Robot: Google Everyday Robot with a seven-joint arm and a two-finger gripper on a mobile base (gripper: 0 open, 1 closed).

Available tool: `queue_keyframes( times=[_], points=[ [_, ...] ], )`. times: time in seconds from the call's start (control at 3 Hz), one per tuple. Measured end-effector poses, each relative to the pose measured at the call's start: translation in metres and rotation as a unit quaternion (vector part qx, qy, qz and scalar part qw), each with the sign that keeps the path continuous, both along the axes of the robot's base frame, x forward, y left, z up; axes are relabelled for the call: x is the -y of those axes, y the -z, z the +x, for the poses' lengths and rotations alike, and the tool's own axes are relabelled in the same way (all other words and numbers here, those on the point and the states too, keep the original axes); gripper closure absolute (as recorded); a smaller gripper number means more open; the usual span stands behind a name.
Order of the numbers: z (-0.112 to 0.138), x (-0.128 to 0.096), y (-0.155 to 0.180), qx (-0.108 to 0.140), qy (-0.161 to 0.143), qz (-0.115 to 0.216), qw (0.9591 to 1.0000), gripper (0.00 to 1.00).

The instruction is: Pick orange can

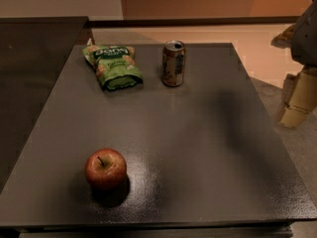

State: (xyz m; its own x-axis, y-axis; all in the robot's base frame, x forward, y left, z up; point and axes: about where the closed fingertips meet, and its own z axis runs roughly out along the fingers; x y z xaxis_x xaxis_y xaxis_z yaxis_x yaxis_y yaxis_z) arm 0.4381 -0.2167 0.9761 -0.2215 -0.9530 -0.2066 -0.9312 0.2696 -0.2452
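Orange can (174,63) upright (claw (297,104) far right)

The table top (198,148) is dark and mostly matt, finely pebbled, with a faint sheen in the lower middle of the frame. At upper middle, the orange can (173,63) looks like metal, with a bright silver top. The green snack bag (115,66) beside it is crinkled, glossy film. The apple (105,168) has smooth, waxy skin. At the right edge, the gripper (296,103) looks like pale, matt plastic.
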Motion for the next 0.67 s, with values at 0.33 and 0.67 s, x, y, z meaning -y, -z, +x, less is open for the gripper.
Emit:
queue_keyframes(
  times=[0.33, 0.67],
  points=[
    [0.000, 0.000, 0.000, 0.001, 0.000, 0.000, 1.0000, 0.00],
    [0.018, -0.005, 0.006, 0.010, 0.001, 0.015, 0.9998, 0.00]
  ],
)
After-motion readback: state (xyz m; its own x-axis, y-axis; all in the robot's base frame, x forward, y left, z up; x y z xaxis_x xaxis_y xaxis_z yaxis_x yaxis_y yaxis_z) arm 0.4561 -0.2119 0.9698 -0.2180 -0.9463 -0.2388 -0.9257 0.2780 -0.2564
